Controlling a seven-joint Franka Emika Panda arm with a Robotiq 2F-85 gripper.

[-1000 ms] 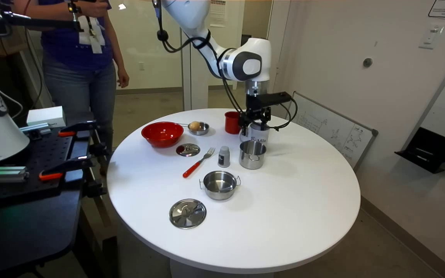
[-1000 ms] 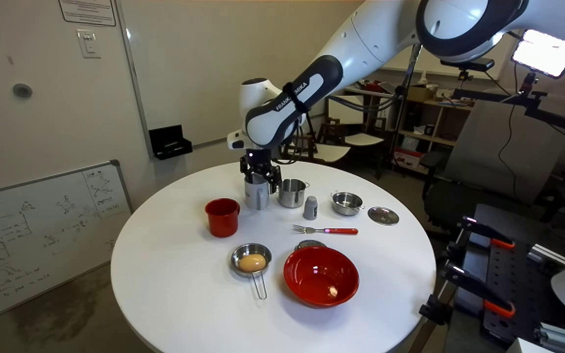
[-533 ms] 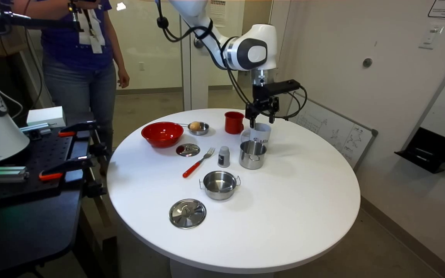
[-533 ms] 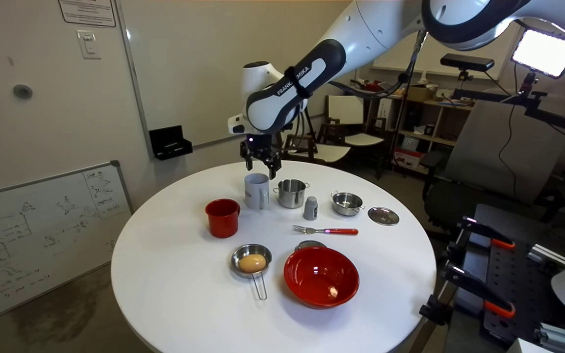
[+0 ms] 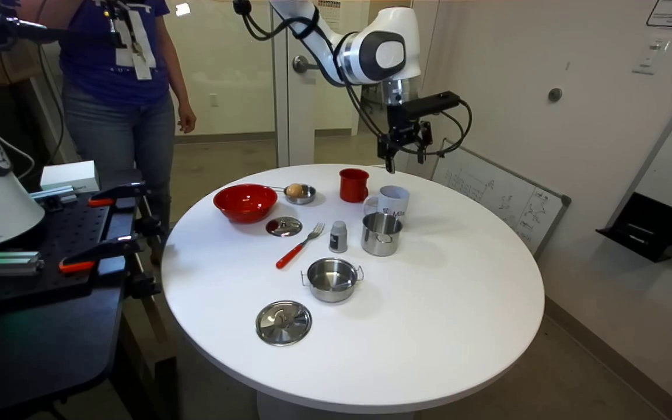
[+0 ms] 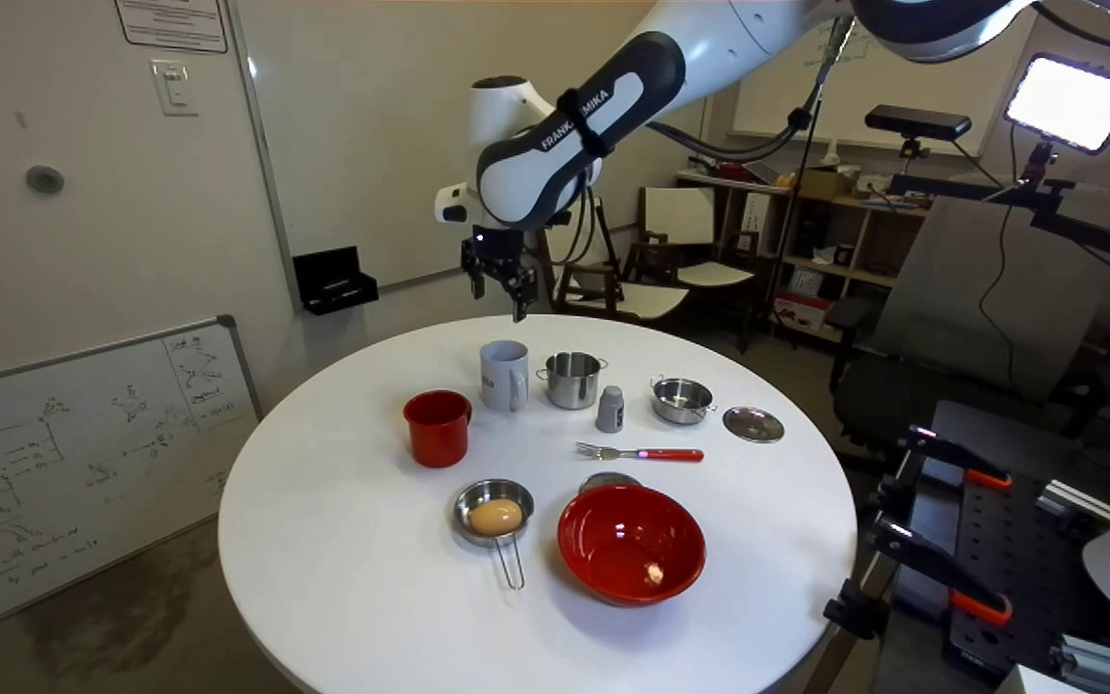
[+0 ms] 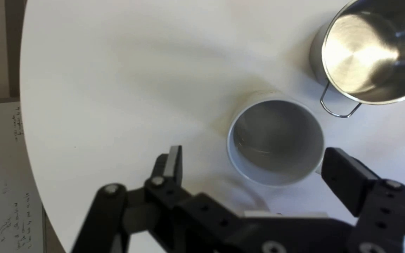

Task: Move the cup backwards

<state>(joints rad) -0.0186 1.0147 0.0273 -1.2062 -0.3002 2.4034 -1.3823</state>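
Note:
The cup (image 5: 394, 200) is a pale grey mug with dark print and a handle. It stands upright on the white table, directly behind the tall steel pot in this exterior view and between the red cup and that pot in an exterior view (image 6: 501, 378). In the wrist view I look down into the cup (image 7: 275, 142), which holds nothing I can make out. My gripper (image 5: 406, 163) is open and empty above the cup, apart from it. The gripper shows over the table's far edge in an exterior view (image 6: 498, 303). In the wrist view its fingers (image 7: 253, 153) are spread wide.
The tall steel pot (image 5: 380, 239) stands close to the cup, and the red cup (image 5: 353, 185) is on the other side. A grey shaker (image 5: 338, 238), a fork (image 5: 301, 245), a low pot (image 5: 332, 286), a red bowl (image 5: 245, 204) and a small egg pan (image 6: 494, 511) share the table.
My gripper was low at the cup one second ago. It has risen straight up, clear of the cup, with its fingers apart. The cup stays where it was.

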